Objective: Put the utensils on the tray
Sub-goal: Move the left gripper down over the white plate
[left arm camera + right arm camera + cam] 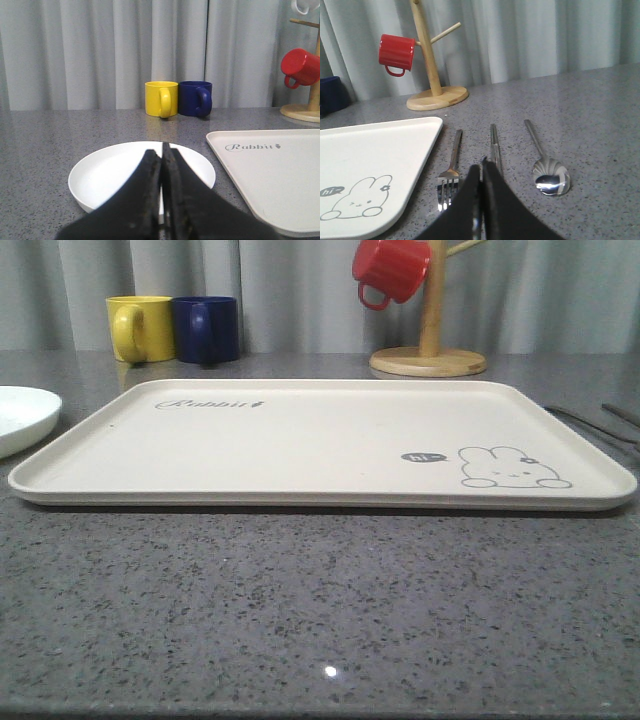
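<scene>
Both grippers are closed and hold nothing: the left gripper point(161, 155) hangs over the plate point(100, 175), the right gripper point(481, 172) over the knife point(493, 142), between fork point(451, 170) and spoon point(545, 165), beside the bare tray point(300, 440)

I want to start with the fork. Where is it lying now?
In the right wrist view the fork lies on the grey counter just off the tray, between the tray's edge and the knife, with the spoon beyond it.
</scene>
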Robot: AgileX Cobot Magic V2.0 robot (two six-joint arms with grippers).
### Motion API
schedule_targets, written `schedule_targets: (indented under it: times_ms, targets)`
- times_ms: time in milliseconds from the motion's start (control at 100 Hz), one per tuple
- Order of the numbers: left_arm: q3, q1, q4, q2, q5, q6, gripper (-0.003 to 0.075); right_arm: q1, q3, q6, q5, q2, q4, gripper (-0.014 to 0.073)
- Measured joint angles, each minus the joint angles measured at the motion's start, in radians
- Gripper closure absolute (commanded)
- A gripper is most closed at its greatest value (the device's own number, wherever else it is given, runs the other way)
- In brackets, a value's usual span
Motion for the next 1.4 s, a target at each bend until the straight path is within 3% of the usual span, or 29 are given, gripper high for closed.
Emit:
schedule_targets:
  times_ms: [430,600,810,1120,1400]
  targets:
    - [0.000,0.000,-0.002,0.000,0.000,0.000,0.0738,0.000,0.000,0.000,0.000,0.000,0.000,0.0671]
    - [-0.028,0.000,-0.033,0.000,0.119,0.000,0.0738,0.000,0.000,0.000,0.000,0.000,0.000,0.0671]
    - [-0.258,0.000,-0.097,0.100,0.349,0.000,0.0738,0.000,0.000,0.000,0.000,0.000,0.000,0.0671]
    - [-0.703,0.000,-0.099,0.511,0.792,0.000,0.0738,0.000,0.000,0.000,0.000,0.000,0.000,0.0671]
    - [-0.901,0.000,-0.099,0.798,0.885,0.000,0.0737,0.000,0.000,0.000,0.000,0.000,0.000,0.0671]
